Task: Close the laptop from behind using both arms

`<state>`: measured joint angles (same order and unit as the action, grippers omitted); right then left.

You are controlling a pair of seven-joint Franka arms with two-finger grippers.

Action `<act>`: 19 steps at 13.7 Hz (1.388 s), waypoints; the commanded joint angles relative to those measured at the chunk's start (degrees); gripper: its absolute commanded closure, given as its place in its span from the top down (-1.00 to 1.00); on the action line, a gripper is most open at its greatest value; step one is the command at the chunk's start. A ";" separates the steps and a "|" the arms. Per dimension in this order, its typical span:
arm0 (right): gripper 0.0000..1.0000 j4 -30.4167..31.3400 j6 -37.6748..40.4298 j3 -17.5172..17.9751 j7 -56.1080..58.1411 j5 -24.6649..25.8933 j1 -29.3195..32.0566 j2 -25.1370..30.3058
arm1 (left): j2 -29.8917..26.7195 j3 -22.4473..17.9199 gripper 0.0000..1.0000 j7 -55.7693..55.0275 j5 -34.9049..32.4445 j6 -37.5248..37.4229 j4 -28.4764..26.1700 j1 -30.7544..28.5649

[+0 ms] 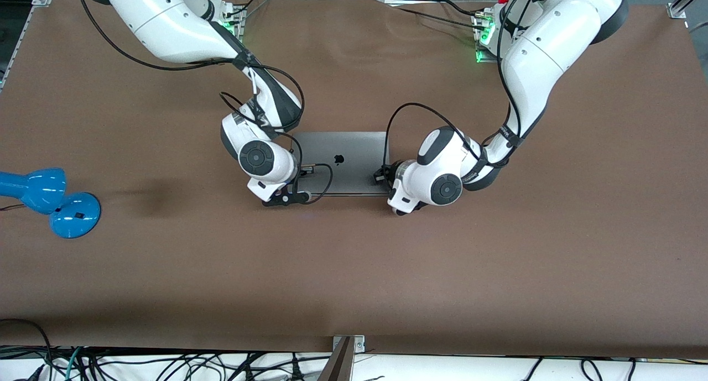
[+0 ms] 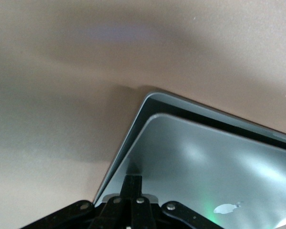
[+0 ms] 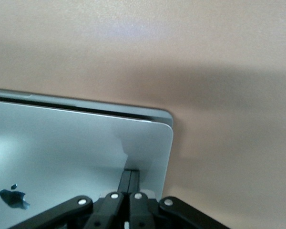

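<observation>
Laptop (image 1: 340, 161) sits mid-counter (image 1: 354, 270), lid nearly down, thin gap left. My left gripper (image 2: 132, 183) and right gripper (image 3: 129, 179) rest pinched together on the lid's corners, gripping nothing. Stiff, slick metal, fragile screen: I'd press evenly near those corners.

Both arms bent low – left gripper (image 2: 132, 183) fingers pressed together, right gripper (image 3: 129, 177) likewise.

Front cam: high, faces the arm bases, covers the whole bench (image 1: 354, 270). Both wrist cams sit close over the laptop (image 1: 343, 160) lid, one per corner; the lid shows in all three views.
</observation>
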<state>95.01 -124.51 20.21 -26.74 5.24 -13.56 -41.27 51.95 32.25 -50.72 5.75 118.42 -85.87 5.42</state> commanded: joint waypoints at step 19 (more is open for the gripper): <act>1.00 -8.08 30.18 0.18 16.43 -0.67 17.32 13.47 | -26.78 -3.94 1.00 9.39 -3.11 -22.08 -2.54 -4.27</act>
<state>85.96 -98.21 19.88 -14.72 5.25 0.01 -31.22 32.24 29.61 -44.64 5.25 97.63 -83.55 0.93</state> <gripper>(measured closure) 0.000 0.000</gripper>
